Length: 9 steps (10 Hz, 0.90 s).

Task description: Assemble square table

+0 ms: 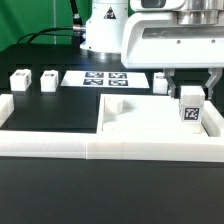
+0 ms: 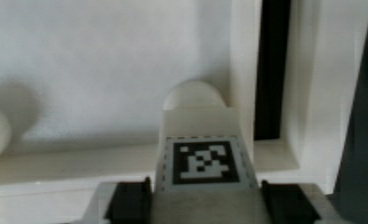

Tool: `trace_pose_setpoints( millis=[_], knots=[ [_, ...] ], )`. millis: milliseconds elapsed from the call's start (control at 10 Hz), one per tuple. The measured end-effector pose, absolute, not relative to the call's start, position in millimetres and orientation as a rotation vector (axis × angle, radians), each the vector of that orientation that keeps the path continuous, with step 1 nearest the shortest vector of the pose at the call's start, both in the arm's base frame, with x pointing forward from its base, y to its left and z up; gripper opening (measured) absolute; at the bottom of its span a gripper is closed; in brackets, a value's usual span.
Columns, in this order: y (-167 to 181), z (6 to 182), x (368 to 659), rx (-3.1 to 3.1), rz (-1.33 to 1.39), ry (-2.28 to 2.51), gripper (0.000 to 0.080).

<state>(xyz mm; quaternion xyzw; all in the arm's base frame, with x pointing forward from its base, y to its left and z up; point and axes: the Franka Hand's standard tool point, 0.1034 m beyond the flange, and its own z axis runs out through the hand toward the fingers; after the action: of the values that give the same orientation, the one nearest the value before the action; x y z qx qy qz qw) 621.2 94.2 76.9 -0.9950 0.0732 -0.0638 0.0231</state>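
The leg [image 1: 191, 112] we care about appears to rest on the slab [image 1: 145, 120], toward the exterior view's right, with its tag facing that camera. Its long axis looks upright there, running straight up into the gripper [image 1: 192, 92]. In our judgement this is the relation the coming move turns on. The leg sits directly under the tool, centred between the fingers [image 2: 131, 200], so we expect no sideways correction, only a firm hold and a turn about that axis.

The wrist view agrees. We see the tagged face in the middle, with a dark finger close on each flank. The pads press the leg.

The slab lies flat in a corner of the wall [image 1: 60, 140], and the leg stands near the slab's edge beside that wall, so we would turn it in place without lifting it away. A spare leg [image 1: 162, 83] waits behind the slab, near the marker board [image 1: 100, 78].
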Motion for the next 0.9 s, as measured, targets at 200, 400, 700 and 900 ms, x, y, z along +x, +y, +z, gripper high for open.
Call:
trace_pose_setpoints(
  millis=[200,400,700,900],
  knots=[
    [100.4,74.4,622.5,-3.056,-0.162,0.463,0.0293],
    [100.4,74.4,622.5,-3.056,-0.162,0.463,0.0293],
    [100.4,74.4,622.5,-3.056,-0.162,0.463,0.0293],
    [100.4,74.4,622.5,-3.056,-0.162,0.463,0.0293]
  ],
)
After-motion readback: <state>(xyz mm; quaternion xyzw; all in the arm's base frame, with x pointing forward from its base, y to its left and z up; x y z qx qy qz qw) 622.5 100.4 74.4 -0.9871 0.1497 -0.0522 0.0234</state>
